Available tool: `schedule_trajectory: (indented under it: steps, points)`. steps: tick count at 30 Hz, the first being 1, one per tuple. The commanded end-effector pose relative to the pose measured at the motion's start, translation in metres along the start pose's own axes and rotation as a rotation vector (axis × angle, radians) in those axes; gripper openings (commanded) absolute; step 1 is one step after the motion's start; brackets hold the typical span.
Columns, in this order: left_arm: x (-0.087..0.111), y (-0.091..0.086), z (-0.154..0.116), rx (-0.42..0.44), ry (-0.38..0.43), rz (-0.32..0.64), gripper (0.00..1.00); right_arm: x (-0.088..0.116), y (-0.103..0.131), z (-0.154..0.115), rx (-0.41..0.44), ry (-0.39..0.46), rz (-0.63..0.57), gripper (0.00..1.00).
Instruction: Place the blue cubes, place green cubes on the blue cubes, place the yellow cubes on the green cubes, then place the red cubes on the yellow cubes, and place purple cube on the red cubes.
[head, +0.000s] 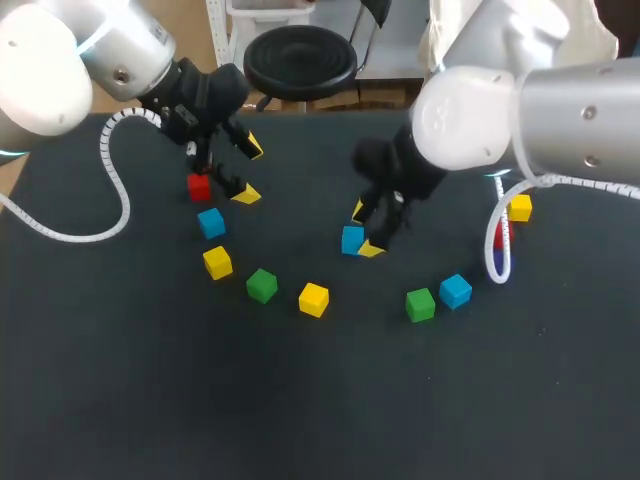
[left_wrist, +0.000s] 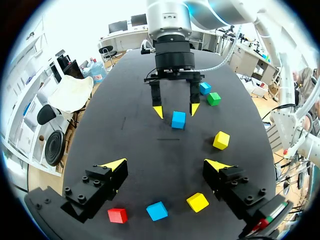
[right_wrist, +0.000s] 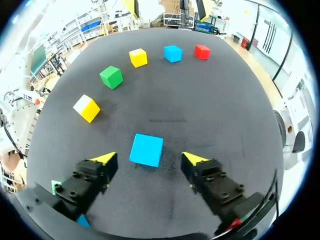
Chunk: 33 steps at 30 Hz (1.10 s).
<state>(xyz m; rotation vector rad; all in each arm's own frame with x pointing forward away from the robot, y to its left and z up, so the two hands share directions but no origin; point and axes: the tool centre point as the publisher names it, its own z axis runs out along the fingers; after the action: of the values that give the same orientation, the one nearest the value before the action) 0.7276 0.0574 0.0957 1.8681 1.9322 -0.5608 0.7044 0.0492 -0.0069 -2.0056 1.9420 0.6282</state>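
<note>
Straddling one blue cube (head: 351, 240) mid-tabletop (head: 320, 400), the right hand (head: 365, 230) is spread, fingers clear of it. The left hand (head: 250, 172), also spread and holding nothing, hangs beside a red cube (head: 199, 186) at far left. Three blue, three yellow cubes (head: 313, 299) and two green cubes (head: 262, 285) show.

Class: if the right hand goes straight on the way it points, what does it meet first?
Most likely the blue cube, just ahead between the right hand's open fingers.

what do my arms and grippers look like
The left arm and right arm are rounded white and silver-grey shells. The left gripper and right gripper are black blocks, two fingers with yellow wedge tips. A white coiled cable hangs off each wrist.
</note>
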Motion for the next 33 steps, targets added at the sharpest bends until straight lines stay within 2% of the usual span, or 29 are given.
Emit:
schedule_trajectory:
  steps: [1, 6, 17, 28, 33]
  points:
    - [0.000, 0.000, 0.000, -0.001, 0.000, 0.001, 1.00, 0.003, 0.010, -0.012, 0.024, 0.010, 0.003, 1.00]
    - [0.000, 0.000, 0.000, -0.001, 0.000, 0.001, 1.00, 0.004, 0.019, -0.026, 0.047, 0.036, 0.013, 1.00]
    - [0.000, 0.000, 0.000, -0.001, 0.000, 0.001, 1.00, 0.006, 0.032, -0.033, 0.088, 0.039, 0.047, 1.00]
    - [0.000, 0.000, 0.000, -0.001, 0.000, 0.001, 1.00, -0.002, 0.005, -0.016, 0.069, 0.014, 0.028, 1.00]
    - [0.000, 0.000, 0.000, -0.001, 0.000, 0.001, 1.00, -0.002, -0.003, -0.009, 0.056, 0.007, 0.034, 0.96]
